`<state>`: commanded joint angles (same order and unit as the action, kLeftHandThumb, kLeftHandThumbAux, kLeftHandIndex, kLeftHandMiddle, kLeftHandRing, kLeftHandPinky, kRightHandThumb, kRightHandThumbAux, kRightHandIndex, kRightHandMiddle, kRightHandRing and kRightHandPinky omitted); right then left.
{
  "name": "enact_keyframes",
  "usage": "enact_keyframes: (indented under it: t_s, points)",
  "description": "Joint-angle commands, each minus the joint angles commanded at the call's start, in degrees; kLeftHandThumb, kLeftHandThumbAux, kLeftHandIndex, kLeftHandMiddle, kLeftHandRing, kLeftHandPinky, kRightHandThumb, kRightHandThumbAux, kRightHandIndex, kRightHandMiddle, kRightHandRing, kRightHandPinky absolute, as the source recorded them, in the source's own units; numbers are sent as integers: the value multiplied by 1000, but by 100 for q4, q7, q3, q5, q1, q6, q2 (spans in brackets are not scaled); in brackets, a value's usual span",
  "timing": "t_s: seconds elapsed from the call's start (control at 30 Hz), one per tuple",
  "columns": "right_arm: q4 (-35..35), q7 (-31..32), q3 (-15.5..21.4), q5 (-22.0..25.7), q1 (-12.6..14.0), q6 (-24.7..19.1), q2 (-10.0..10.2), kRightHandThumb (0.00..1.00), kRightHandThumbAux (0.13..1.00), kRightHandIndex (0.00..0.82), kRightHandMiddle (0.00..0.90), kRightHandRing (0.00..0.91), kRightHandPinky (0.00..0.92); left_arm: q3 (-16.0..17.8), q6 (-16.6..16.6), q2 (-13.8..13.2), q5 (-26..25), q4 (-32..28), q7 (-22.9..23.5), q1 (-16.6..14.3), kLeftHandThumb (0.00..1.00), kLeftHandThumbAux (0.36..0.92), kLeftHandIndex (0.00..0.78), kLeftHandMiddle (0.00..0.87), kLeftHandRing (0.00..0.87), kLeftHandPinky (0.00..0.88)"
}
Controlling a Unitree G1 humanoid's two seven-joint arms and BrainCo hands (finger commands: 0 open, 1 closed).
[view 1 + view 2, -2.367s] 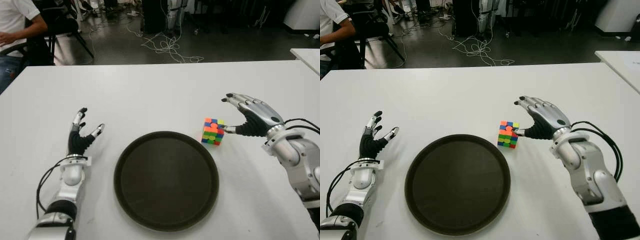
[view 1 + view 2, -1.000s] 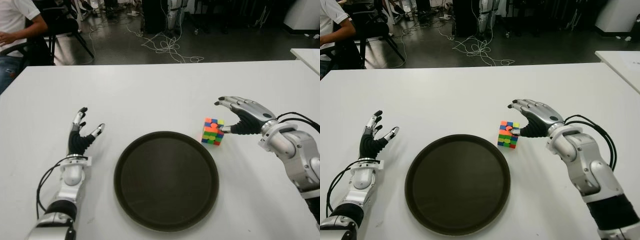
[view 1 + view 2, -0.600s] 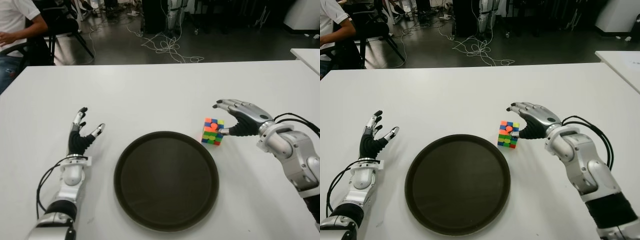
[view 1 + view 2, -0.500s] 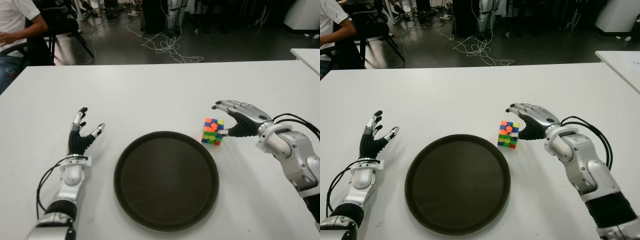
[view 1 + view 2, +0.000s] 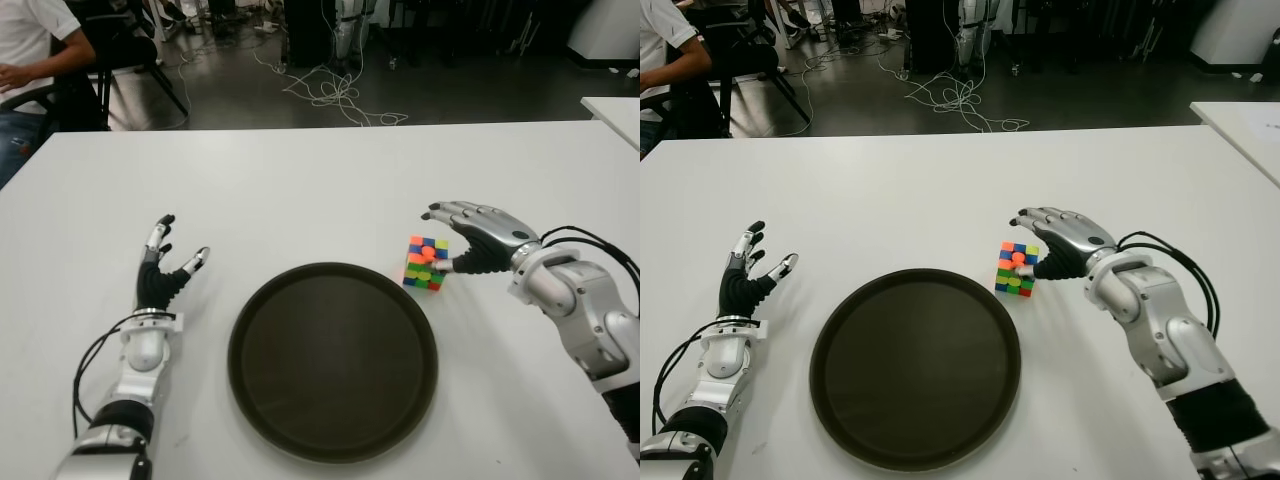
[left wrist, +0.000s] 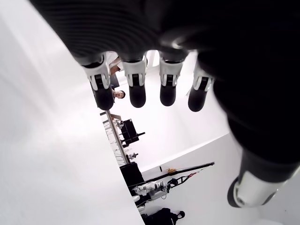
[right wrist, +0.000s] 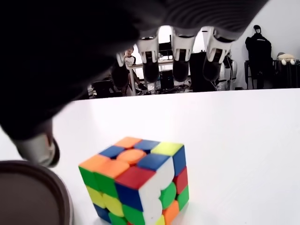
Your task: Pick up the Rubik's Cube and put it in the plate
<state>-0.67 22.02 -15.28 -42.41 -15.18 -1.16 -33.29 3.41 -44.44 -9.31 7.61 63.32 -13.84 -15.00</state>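
Observation:
The Rubik's Cube stands on the white table, just off the far right rim of the dark round plate. My right hand is at the cube's right side, open. Its fingers arch above and beyond the cube, and its thumb hangs near the cube without clearly touching it. The plate holds nothing. My left hand shows to the left of the plate, fingers spread, holding nothing.
A seated person and a chair are beyond the table's far left corner. Cables lie on the dark floor behind. A second white table juts in at the far right.
My right hand has slid a little leftward, closing in on the cube with its fingers reaching over it. The cube, plate and left hand have not moved.

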Motion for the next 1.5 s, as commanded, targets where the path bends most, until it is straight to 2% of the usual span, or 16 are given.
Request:
enact_keyframes:
  t_s: [0.13, 0.27, 0.5, 0.87, 1.5]
  points:
    - [-51, 36, -29, 15, 8, -96, 45, 40, 524, 0, 0, 0, 0, 3, 4, 0, -21, 3, 35, -3, 332, 671, 23, 48, 19, 0]
    - [-70, 78, -30, 67, -5, -200, 94, 8, 516, 0, 0, 0, 0, 1, 3, 2, -39, -9, 68, -1, 322, 673, 25, 41, 14, 0]
    - [-34, -3, -49, 83, -22, -159, 122, 0, 526, 0, 0, 0, 0, -12, -5, 3, -23, -36, 61, 7, 334, 660, 33, 49, 18, 0]
    - [-45, -103, -16, 151, 12, -130, 197, 0, 606, 0, 0, 0, 0, 1, 23, 12, -55, -30, 109, 0, 325, 673, 30, 50, 20, 1]
    - [-47, -140, -20, 211, 24, -127, 233, 0, 625, 0, 0, 0, 0, 7, 53, 15, -38, -9, 75, -1, 364, 675, 34, 42, 10, 0]
